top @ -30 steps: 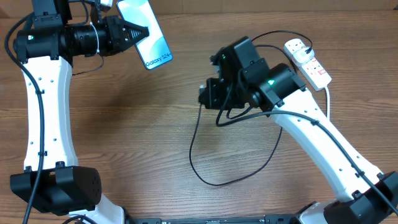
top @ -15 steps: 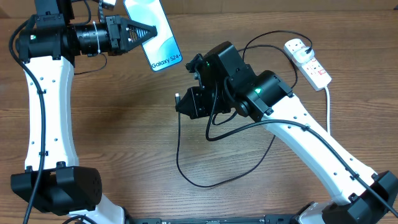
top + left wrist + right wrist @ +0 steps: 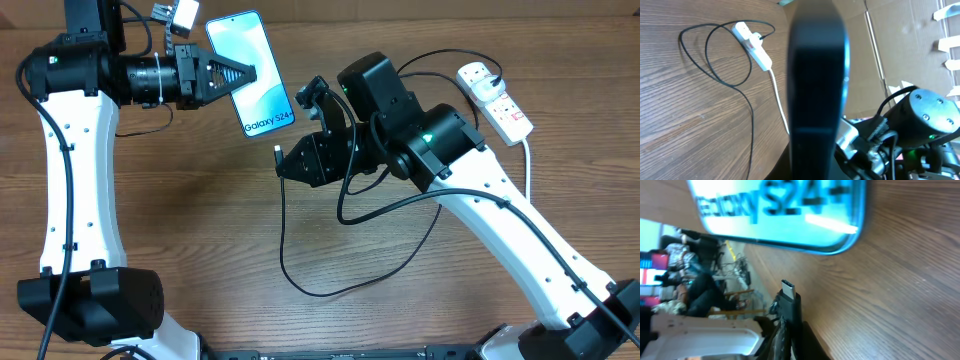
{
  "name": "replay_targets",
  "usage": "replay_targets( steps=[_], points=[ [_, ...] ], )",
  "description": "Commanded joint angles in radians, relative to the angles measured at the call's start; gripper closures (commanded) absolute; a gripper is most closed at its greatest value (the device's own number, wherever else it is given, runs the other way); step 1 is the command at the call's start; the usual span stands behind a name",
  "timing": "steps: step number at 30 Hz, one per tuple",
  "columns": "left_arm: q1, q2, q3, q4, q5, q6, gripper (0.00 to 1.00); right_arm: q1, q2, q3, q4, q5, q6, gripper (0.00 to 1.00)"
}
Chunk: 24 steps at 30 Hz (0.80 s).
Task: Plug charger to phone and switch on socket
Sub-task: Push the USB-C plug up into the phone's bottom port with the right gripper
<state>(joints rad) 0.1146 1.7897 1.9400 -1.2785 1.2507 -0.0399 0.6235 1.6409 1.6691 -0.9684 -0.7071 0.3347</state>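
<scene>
My left gripper (image 3: 240,72) is shut on the phone (image 3: 252,72) and holds it above the table, its "Galaxy S24" end toward the right arm. In the left wrist view the phone's dark edge (image 3: 816,85) fills the middle. My right gripper (image 3: 285,166) is shut on the charger's connector (image 3: 279,155), just below and right of the phone's lower end. In the right wrist view the connector tip (image 3: 788,287) sits a short gap below the phone's end (image 3: 785,215). The black cable (image 3: 300,280) loops over the table. The white socket (image 3: 495,100) lies at the far right.
The socket's thick white lead (image 3: 527,165) runs down beside the right arm. In the left wrist view the socket (image 3: 754,46) and black cable loops (image 3: 715,55) lie on the wood. Cardboard stands behind the table (image 3: 900,45).
My left gripper has brought the phone a little right and down. My right gripper has turned and moved left, bringing the connector up close under the phone's lower end.
</scene>
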Motion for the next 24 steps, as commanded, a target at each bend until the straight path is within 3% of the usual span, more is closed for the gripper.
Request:
replay_targets(
  steps=[1,24],
  points=[
    [-0.004,0.000,0.011,-0.010,0.022,0.063,0.96,-0.014,-0.031,0.034,-0.001,-0.084,-0.037,0.96],
    [-0.005,0.000,0.011,-0.110,0.025,0.108,0.96,-0.018,-0.031,0.034,0.018,-0.113,-0.051,0.96]
  ],
)
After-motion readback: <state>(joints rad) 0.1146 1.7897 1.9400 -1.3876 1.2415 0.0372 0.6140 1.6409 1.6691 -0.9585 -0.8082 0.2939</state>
